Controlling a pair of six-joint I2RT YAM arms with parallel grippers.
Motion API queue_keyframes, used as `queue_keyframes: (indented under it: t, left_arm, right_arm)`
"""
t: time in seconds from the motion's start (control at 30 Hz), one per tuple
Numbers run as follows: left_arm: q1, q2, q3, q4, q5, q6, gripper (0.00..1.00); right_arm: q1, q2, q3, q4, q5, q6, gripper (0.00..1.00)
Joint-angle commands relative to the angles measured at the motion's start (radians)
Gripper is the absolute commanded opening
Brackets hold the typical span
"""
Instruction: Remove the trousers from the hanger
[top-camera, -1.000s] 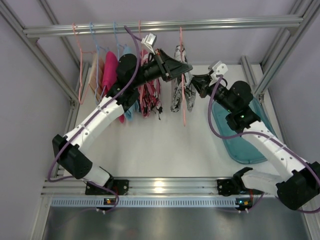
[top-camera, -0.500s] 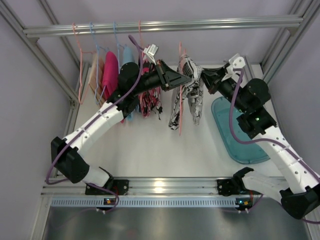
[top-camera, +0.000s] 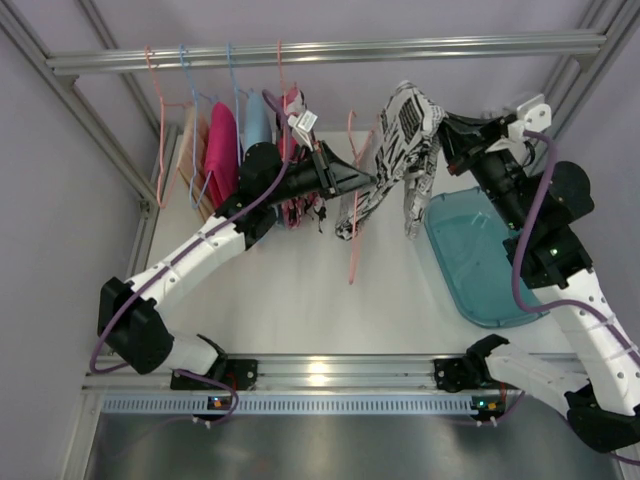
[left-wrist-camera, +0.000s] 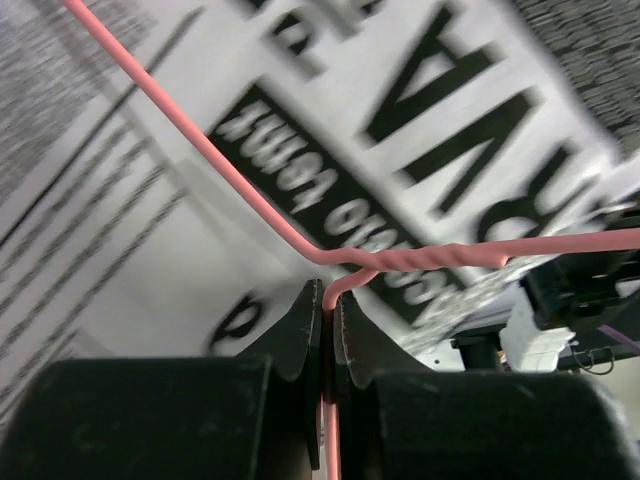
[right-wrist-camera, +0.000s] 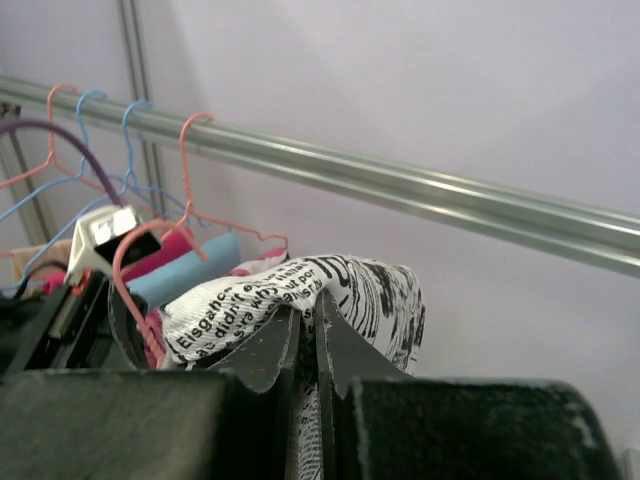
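My left gripper (left-wrist-camera: 327, 297) is pinched shut on the thin pink wire hanger (left-wrist-camera: 420, 256). My right gripper (right-wrist-camera: 310, 322) is clamped on the black-and-white comic-print cloth trousers (top-camera: 400, 150), which drape limp above the counter's (top-camera: 300, 290) far edge. I'd pull rightward so the fabric slides off the slick wire without snagging.

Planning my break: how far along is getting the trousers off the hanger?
Done: the hanger is off the rail, pinched in the left gripper. In hand: the right gripper holds the print trousers up and away from it; whether they are fully free is unclear. Left: dropping them, perhaps in the tray.
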Motion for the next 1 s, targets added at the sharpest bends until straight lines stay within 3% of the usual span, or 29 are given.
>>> queue_keyframes:
  t: [0.0, 0.1, 0.43, 0.97]
  left_arm:
    - [0.002, -0.042, -0.04, 0.032, -0.007, 0.056, 0.0]
    - [0.001, -0.044, -0.066, 0.023, -0.007, 0.074, 0.0]
    - [-0.008, -0.039, -0.049, 0.018, 0.06, 0.143, 0.0]
    - [-0.061, -0.064, 0.052, 0.012, 0.147, 0.317, 0.0]
  right_arm:
    - [0.004, -0.063, 0.119, 0.148, 0.087, -0.012, 0.0]
    - [0.004, -0.082, 0.143, 0.123, 0.161, -0.021, 0.0]
    - [-0.082, -0.215, 0.148, -0.025, 0.196, -0.087, 0.0]
    - [-0.417, -0.646, -0.168, -0.34, 0.307, -0.202, 0.0]
